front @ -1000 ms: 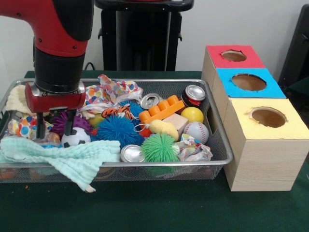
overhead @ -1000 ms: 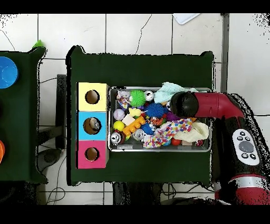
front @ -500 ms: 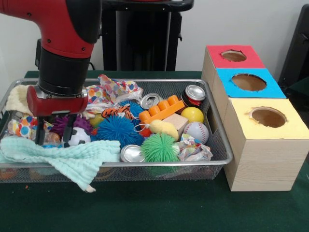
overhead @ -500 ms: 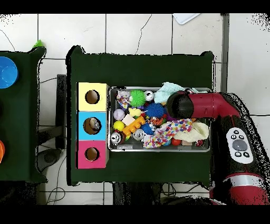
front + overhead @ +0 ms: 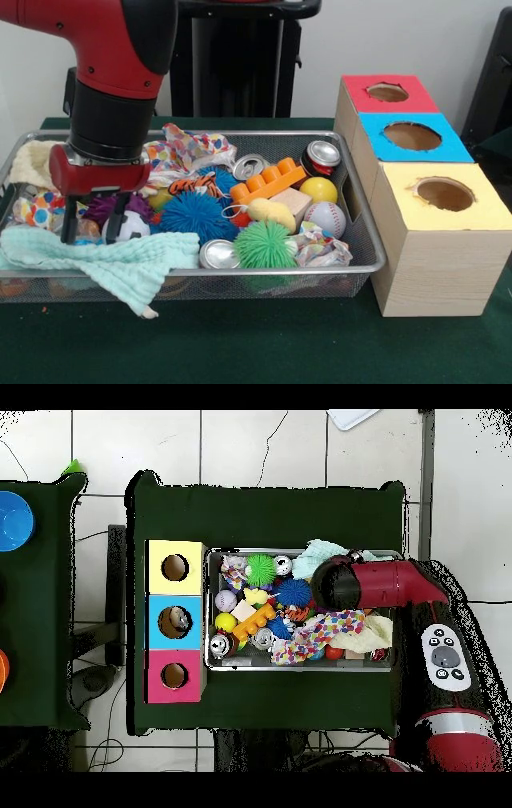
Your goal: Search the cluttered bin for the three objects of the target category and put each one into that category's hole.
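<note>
My gripper point(image 5: 94, 230) hangs low over the left part of the mesh bin point(image 5: 364, 232). It is open, its fingers just above the mint cloth point(image 5: 112, 258). A purple spiky ball point(image 5: 101, 206) shows between the fingers, and a small soccer ball point(image 5: 132, 226) sits at the right finger. A yellow ball point(image 5: 318, 190) and a baseball point(image 5: 326, 218) lie at the bin's right end. Right of the bin stands the box with a red hole point(image 5: 387, 92), a blue hole point(image 5: 412, 136) and a yellow hole point(image 5: 444, 194). In the overhead view the arm point(image 5: 350, 584) hides the gripper.
The bin also holds a blue spiky ball point(image 5: 192, 214), a green spiky ball point(image 5: 264, 244), cans point(image 5: 323, 155) point(image 5: 218, 254), an orange brick point(image 5: 268, 180), a wooden block point(image 5: 293, 201), a patterned cloth point(image 5: 188, 150) and a cream cloth point(image 5: 30, 164).
The arm has shifted a little toward the bin's middle. The open fingers now reach the mint cloth beside the soccer ball.
</note>
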You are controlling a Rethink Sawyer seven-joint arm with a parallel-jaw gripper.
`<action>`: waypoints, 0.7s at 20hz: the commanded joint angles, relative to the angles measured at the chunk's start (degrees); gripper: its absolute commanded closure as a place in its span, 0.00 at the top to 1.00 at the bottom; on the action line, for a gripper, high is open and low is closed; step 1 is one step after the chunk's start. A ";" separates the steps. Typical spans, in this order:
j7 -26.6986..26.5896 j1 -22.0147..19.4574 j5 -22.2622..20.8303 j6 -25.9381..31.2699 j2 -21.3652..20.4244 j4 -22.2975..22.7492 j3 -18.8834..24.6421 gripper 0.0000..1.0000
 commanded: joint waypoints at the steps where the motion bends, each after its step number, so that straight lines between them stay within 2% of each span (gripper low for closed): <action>1: 4.64 1.07 -3.75 -2.87 3.54 1.62 -1.68 1.00; 14: -0.04 1.28 -6.32 -2.87 5.47 -0.56 -4.26 1.00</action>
